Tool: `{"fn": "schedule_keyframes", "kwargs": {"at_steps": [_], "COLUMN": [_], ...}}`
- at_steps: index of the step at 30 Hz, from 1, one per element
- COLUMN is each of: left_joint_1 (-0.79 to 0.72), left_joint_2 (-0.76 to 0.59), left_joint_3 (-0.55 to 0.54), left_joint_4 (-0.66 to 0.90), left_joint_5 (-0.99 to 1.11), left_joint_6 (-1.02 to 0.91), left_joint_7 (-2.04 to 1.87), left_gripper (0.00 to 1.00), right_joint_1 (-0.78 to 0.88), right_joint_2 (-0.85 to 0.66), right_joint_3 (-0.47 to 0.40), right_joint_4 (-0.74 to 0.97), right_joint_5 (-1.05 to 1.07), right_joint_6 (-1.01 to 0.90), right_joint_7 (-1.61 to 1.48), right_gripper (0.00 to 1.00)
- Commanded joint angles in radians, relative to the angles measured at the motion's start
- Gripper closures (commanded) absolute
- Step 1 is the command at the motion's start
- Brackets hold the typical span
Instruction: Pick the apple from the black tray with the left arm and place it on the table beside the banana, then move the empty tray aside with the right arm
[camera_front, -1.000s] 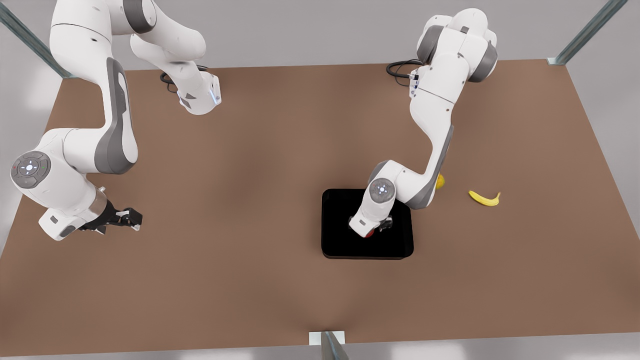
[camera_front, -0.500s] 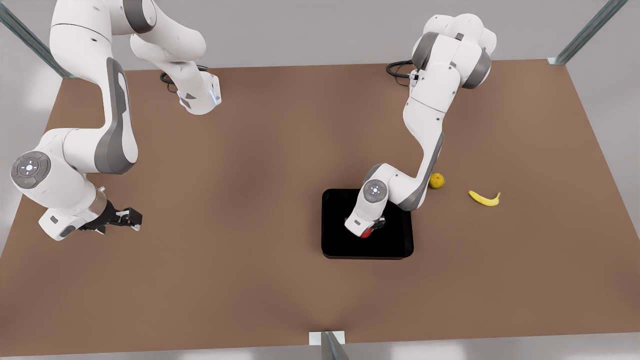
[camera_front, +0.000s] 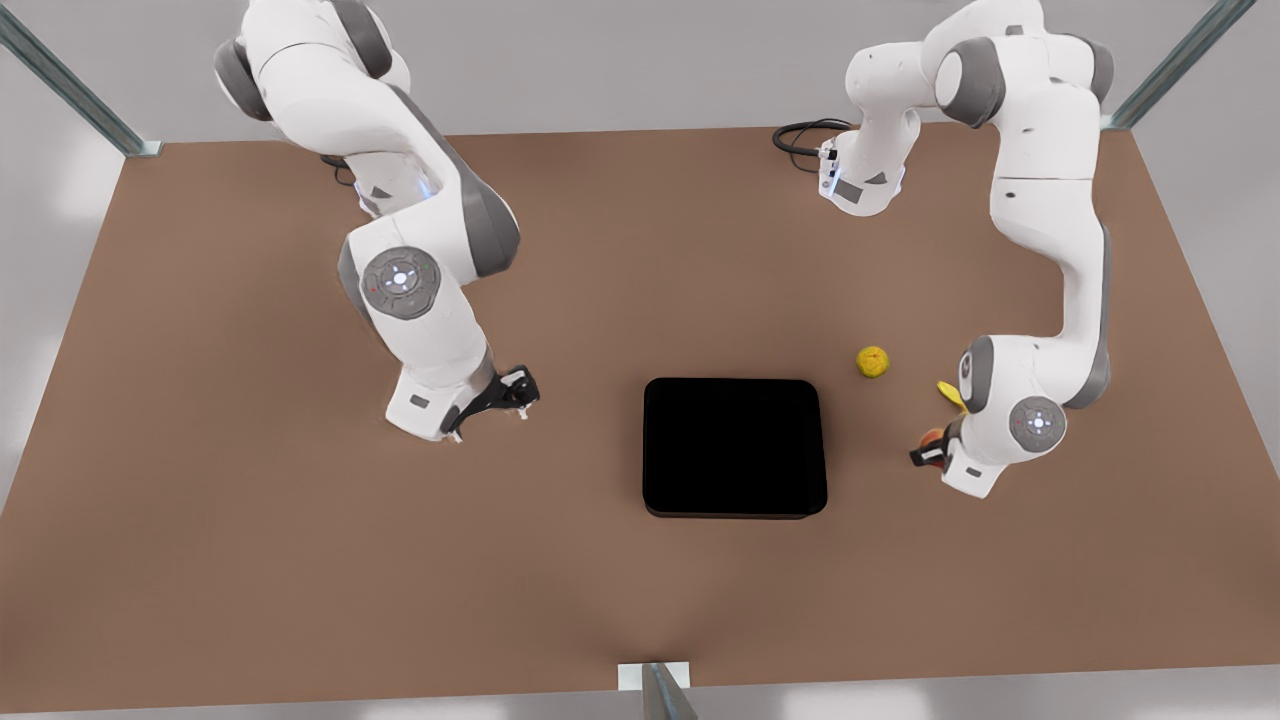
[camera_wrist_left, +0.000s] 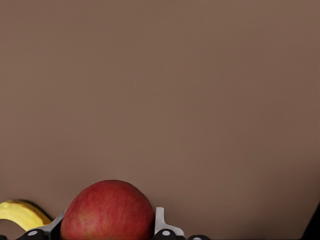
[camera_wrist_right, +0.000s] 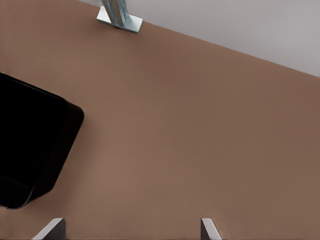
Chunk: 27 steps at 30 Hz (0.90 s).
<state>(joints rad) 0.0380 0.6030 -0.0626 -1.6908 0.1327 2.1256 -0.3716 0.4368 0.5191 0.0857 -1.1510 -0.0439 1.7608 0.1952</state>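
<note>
Currently the right gripper, fingers spread and empty, hangs beside the empty black tray; toward the tabletop's right edge, the left gripper clamps the apple just beside the banana. Released high, it might roll away.
</note>
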Motion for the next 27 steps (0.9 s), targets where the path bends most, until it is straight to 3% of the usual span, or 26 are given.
{"fn": "schedule_keyframes", "kwargs": {"at_steps": [1,3,4,9,10,11,12,14,15,19,27], "left_joint_1": [0.005,0.006,0.008,0.008,0.010,0.010,0.019,0.036,0.036,0.036,0.037], "left_joint_2": [0.020,0.041,0.041,0.023,-0.081,-0.101,-0.144,-0.375,-0.404,-0.402,-0.394], "left_joint_3": [0.000,0.000,0.000,0.001,0.003,0.003,0.006,0.004,0.003,0.003,0.004], "left_joint_4": [0.000,0.000,0.002,0.029,0.088,0.290,0.378,0.178,0.109,0.109,0.109], "left_joint_5": [-0.004,-0.002,-0.002,-0.004,-0.015,-0.080,-0.169,-0.188,-0.171,-0.163,-0.163], "left_joint_6": [0.099,0.122,0.122,0.103,-0.045,-0.335,-0.463,-0.312,-0.230,-0.253,-0.251], "left_joint_7": [0.522,0.522,0.522,0.519,0.516,0.505,0.380,0.408,0.411,0.413,0.411], "left_gripper": [0.24,0.23,0.01,0.00,0.00,0.00,0.00,0.00,0.00,0.00,0.00], "right_joint_1": [0.034,0.111,0.128,0.160,0.171,0.174,0.206,0.211,0.237,0.221,0.240], "right_joint_2": [0.045,0.075,0.122,0.331,0.360,0.381,0.403,0.456,0.479,0.522,0.550], "right_joint_3": [0.028,0.031,0.034,0.055,0.057,0.059,0.049,0.054,0.036,0.003,0.034], "right_joint_4": [0.031,0.028,0.034,0.263,0.295,0.303,0.303,0.304,0.306,0.310,0.306], "right_joint_5": [0.002,0.004,0.006,0.006,0.006,0.006,0.004,0.001,-0.001,-0.001,0.004], "right_joint_6": [-0.021,0.141,0.250,0.281,0.282,0.298,0.318,0.368,0.385,0.391,0.430], "right_joint_7": [0.736,1.021,1.133,1.257,1.261,1.261,1.264,1.274,1.274,1.262,1.211], "right_gripper": [0.00,0.00,0.00,0.00,0.01,0.01,0.01,0.01,0.01,0.01,0.00]}}
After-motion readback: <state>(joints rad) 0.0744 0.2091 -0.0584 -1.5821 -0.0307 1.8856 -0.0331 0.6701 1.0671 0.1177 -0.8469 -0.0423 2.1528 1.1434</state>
